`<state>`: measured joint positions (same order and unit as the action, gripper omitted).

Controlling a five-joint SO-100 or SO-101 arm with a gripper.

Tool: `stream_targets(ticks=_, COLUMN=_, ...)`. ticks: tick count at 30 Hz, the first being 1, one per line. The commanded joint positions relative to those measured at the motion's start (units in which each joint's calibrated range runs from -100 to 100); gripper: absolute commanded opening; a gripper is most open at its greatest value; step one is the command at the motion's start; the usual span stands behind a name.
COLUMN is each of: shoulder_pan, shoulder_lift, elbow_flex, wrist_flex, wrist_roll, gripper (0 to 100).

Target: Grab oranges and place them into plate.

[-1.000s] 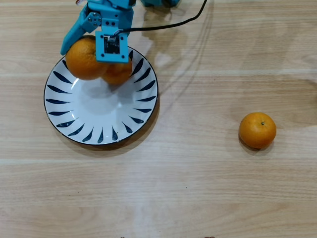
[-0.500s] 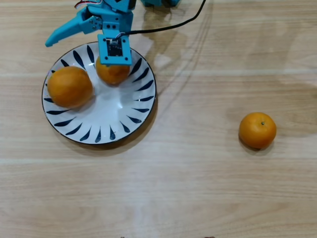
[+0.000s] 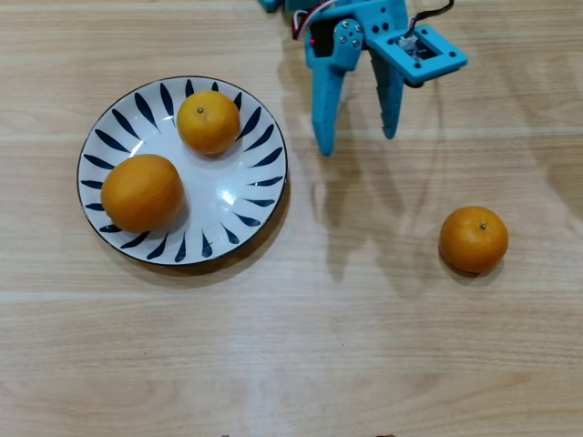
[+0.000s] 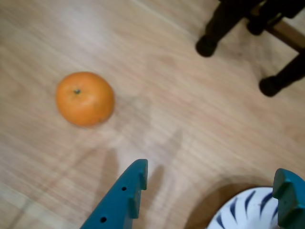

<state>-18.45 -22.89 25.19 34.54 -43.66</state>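
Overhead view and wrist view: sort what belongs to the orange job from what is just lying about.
Belongs to the job:
- large orange, on the plate
- small orange, on the plate
- loose orange, on the table
- plate
- pincer, open and empty

Just lying about:
- dark furniture legs, wrist view only

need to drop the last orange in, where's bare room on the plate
The plate is bare in its lower right part in the overhead view, below the small orange and right of the big orange. The upper left is bare too. The open tool holds nothing.
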Motion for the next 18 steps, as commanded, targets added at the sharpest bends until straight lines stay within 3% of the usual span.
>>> stream_targets(ticks=1, shoulder_pan=-7.2, shoulder_lift=7.76, elbow_flex=-2.42, wrist_flex=-18.51, wrist_roll=-2.34, gripper=29)
stream_targets(ticks=5, shoulder_pan=-10.99, shoulder_lift=15.54, elbow_flex=-2.42, wrist_flex=-29.6, wrist_roll=-5.74, gripper=30)
stream_targets(ticks=11, shoulder_pan=-14.7, shoulder_lift=25.01, elbow_flex=-3.05, wrist_flex=-40.43, wrist_roll=-10.08, gripper=44)
stream_targets(ticks=18, shoulder_pan=-15.75, shoulder_lift=33.63, elbow_flex=-4.41, wrist_flex=-47.22, wrist_roll=-12.22, gripper=44)
